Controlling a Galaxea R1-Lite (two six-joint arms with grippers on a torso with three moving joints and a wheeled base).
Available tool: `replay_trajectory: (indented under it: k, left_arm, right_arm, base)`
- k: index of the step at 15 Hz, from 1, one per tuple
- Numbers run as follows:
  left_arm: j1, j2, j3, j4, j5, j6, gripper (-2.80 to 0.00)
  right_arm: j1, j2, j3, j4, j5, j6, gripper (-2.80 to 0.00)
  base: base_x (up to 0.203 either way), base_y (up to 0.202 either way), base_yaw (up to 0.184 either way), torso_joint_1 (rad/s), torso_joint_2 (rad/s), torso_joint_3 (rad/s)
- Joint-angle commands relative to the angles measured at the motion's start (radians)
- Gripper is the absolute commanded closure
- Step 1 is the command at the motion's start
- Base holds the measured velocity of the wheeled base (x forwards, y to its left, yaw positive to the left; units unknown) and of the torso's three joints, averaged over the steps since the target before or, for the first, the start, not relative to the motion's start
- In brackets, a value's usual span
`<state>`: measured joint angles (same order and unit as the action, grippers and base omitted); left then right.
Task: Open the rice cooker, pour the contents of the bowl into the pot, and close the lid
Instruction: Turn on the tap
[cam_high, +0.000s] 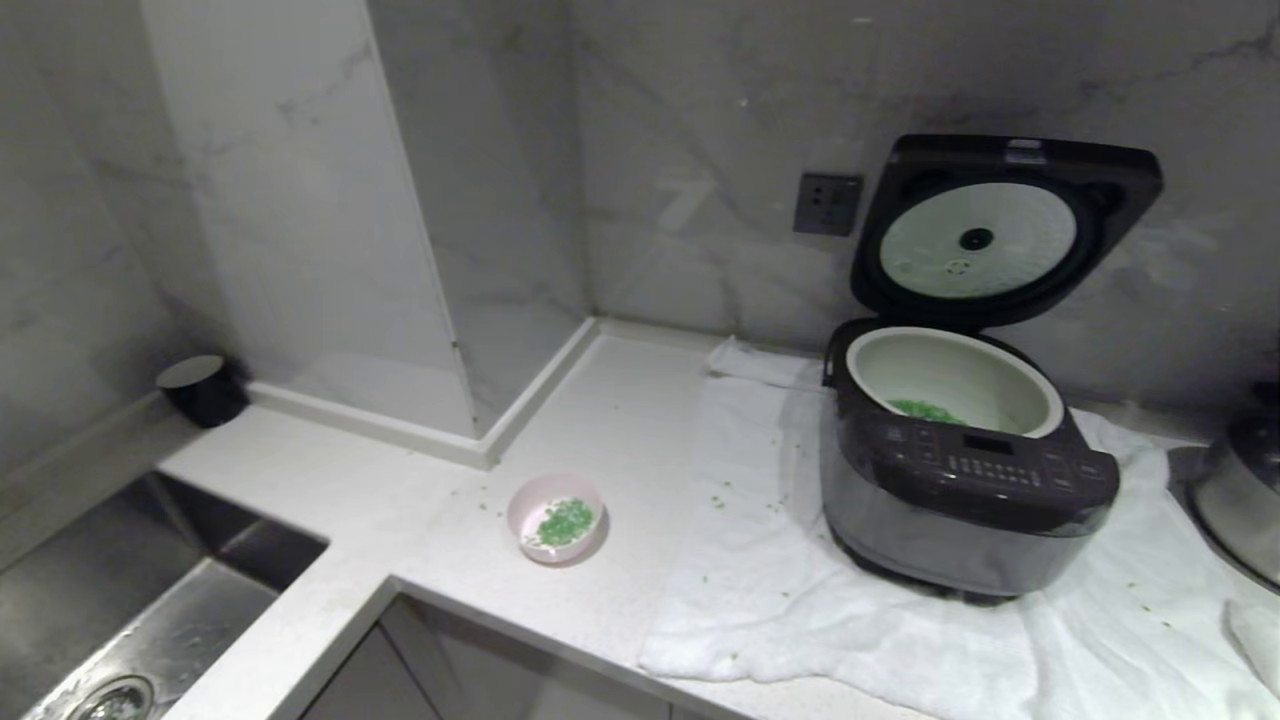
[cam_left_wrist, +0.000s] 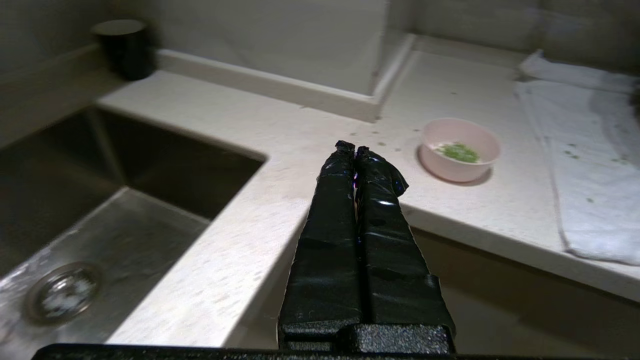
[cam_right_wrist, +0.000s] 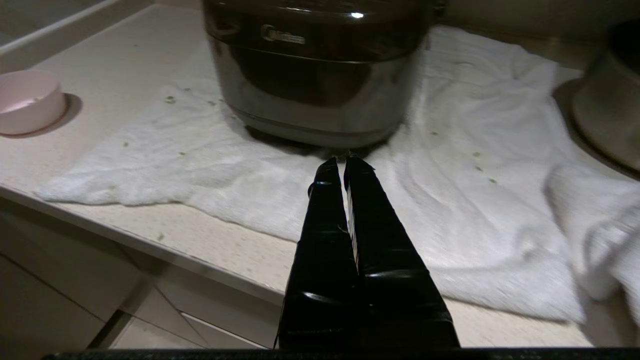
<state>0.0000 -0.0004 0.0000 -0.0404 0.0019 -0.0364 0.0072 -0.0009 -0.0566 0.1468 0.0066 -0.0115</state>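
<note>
The dark rice cooker (cam_high: 965, 495) (cam_right_wrist: 320, 65) stands on a white towel with its lid (cam_high: 1000, 225) swung up against the wall. Its pale pot (cam_high: 955, 380) holds some green bits (cam_high: 925, 411). The small pink bowl (cam_high: 556, 517) (cam_left_wrist: 460, 149) (cam_right_wrist: 27, 100) sits on the counter left of the towel, green bits (cam_high: 565, 520) inside. Neither arm shows in the head view. My left gripper (cam_left_wrist: 354, 148) is shut and empty, held off the counter's front edge, short of the bowl. My right gripper (cam_right_wrist: 344, 161) is shut and empty, in front of the cooker's base.
A steel sink (cam_high: 120, 600) (cam_left_wrist: 100, 210) lies at the left. A dark cup (cam_high: 203, 388) stands behind it. A shiny steel pan (cam_high: 1235, 490) (cam_right_wrist: 607, 110) sits right of the cooker. The white towel (cam_high: 800, 590) carries scattered green bits. A wall socket (cam_high: 828, 203) is behind.
</note>
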Motion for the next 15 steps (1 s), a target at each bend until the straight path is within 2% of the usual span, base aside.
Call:
replay_trajectory:
  k: [1,10,15]
  left_arm:
    - [0.000,0.000,0.015,-0.001,0.000,0.000,0.00]
    - [0.000,0.000,0.015,-0.001,0.000,0.000,0.00]
    - [0.000,0.000,0.015,-0.001,0.001,0.000,0.00]
  right_arm:
    - [0.000,0.001,0.000,0.000,0.000,-0.001,0.00]
    - [0.000,0.001,0.000,0.000,0.000,0.004,0.00]
    - [0.000,0.001,0.000,0.000,-0.007,0.011,0.00]
  base:
    - [0.009,-0.005,0.166,0.002,0.00,0.000]
    - [0.000,-0.008,0.167,0.004,0.00,0.003]
    - [-0.001,0.000,0.015,0.000,0.00,0.001]
